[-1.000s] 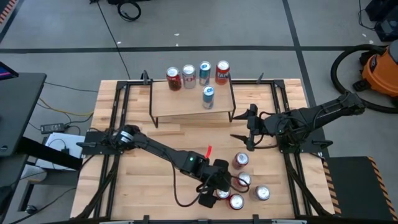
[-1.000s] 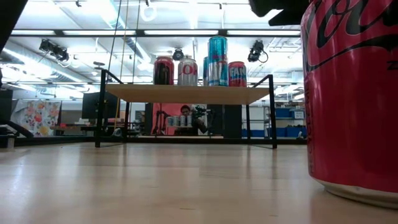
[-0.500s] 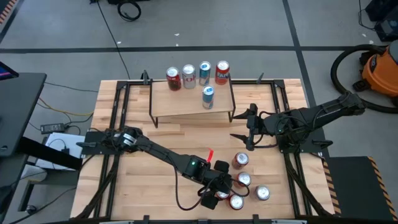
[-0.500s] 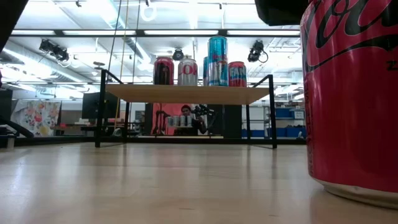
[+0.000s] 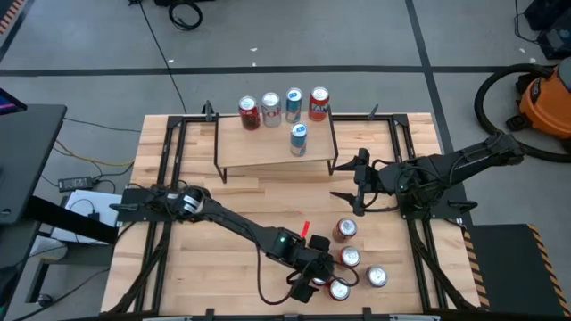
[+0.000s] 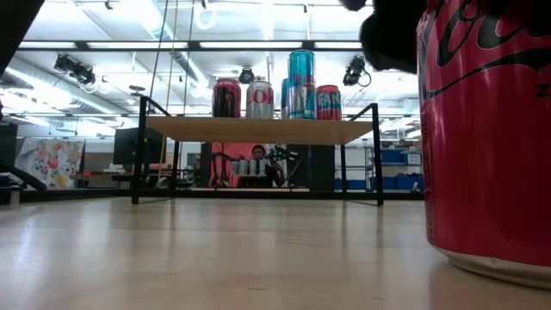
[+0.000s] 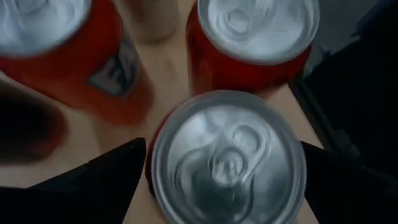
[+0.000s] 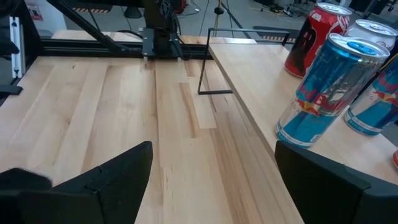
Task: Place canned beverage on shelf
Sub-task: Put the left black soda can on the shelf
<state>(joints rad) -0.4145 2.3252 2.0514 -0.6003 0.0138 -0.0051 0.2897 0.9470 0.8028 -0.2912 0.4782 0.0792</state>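
Left wrist view: can (image 7: pixel 228 158) between end effector (image 7: pixel 224 180) fingers.

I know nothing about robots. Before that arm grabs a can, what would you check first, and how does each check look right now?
1. Left gripper open around the can: ok, one dark finger shows on each side.
2. Target can upright: ok, its lid faces the wrist camera.
3. Neighbouring red cans clear of the fingers: cannot tell, they stand very close.
4. Shelf has free room: ok, five cans on it, bare board left.
5. Right gripper out of the way: ok, it waits open beside the shelf.
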